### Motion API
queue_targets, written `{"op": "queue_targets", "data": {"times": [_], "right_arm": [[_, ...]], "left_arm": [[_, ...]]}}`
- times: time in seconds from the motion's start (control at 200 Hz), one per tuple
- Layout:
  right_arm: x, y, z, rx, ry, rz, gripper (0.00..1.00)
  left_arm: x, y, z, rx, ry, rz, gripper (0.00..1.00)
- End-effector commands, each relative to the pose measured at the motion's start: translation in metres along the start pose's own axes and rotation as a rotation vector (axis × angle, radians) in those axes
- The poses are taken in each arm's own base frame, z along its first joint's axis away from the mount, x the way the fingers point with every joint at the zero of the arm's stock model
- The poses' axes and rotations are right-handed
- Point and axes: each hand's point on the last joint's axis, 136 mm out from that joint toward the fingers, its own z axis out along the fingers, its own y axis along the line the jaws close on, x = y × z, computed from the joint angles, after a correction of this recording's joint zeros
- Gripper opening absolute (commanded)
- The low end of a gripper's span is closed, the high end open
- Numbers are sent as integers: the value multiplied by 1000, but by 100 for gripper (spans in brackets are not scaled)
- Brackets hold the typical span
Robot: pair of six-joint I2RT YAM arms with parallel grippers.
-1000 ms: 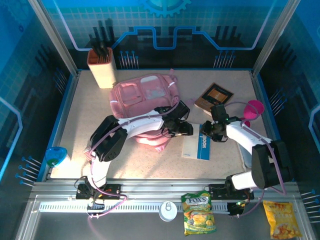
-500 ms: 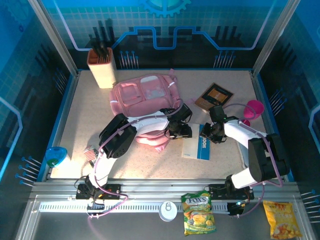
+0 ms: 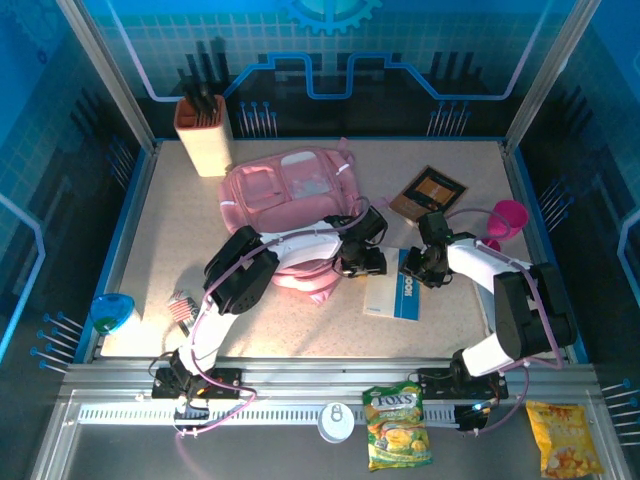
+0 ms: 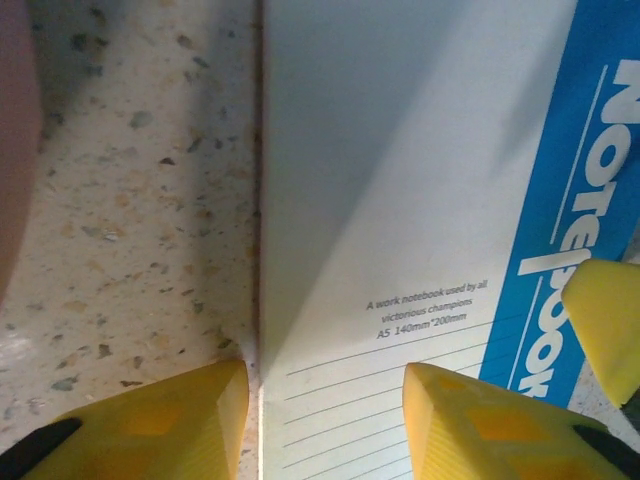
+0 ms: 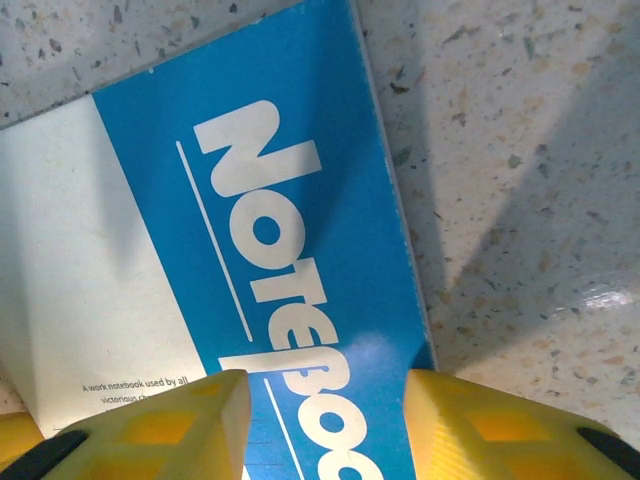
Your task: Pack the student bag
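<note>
The student bag [image 3: 285, 190], pink with translucent pockets, lies at the back centre of the table, part of it under my left arm. A white and blue notebook [image 3: 394, 296] lies flat to its right. My left gripper [image 3: 366, 263] is open and low over the notebook's left edge [image 4: 262, 250]; one yellow finger [image 4: 150, 420] is on the table side, the other [image 4: 490, 420] over the lined cover. My right gripper [image 3: 414, 270] is open over the blue strip [image 5: 300, 230], close beside the left one. Nothing is clamped in either.
A beige holder with dark handles [image 3: 203, 130] stands at the back left. A brown book [image 3: 428, 193] and a pink funnel [image 3: 508, 218] lie at the right. A blue item [image 3: 112, 310] sits at the left edge. Snack bags [image 3: 398, 425] [image 3: 563, 450] and a white lid [image 3: 336, 421] lie on the near rail.
The left gripper's jaws have narrowed a little and its arm has swung slightly right. The right gripper has edged left and lower over the notebook. The bag and notebook have stayed put.
</note>
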Motion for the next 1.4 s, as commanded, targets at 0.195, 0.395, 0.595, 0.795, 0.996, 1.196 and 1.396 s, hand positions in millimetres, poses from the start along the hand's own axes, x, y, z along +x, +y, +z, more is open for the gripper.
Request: {"op": "queue_targets", "data": {"times": [0.195,0.395,0.595,0.795,0.996,1.196,1.396], "right_arm": [[6,-8,6,12,39,44,46],[8,-9,9,3,56,79,46],[8,-11,9,4,55,97,46],[9,-12,9,3,55,104,46],[9,-13,8,0,52,108,46],[4,-12,1,-23,21,112,46],[-11,2,-28,-146,-83,103,54]], "left_arm": [[11,-18,3,76,86,10,44],[15,-61,-28,291,87,65,41],[15,-76,-48,381,47,95,36],[15,-72,-39,377,62,63,33],[14,-58,-29,301,72,29,26],[8,-57,-38,290,33,45,8],[-7,-55,-71,273,-61,90,0]]}}
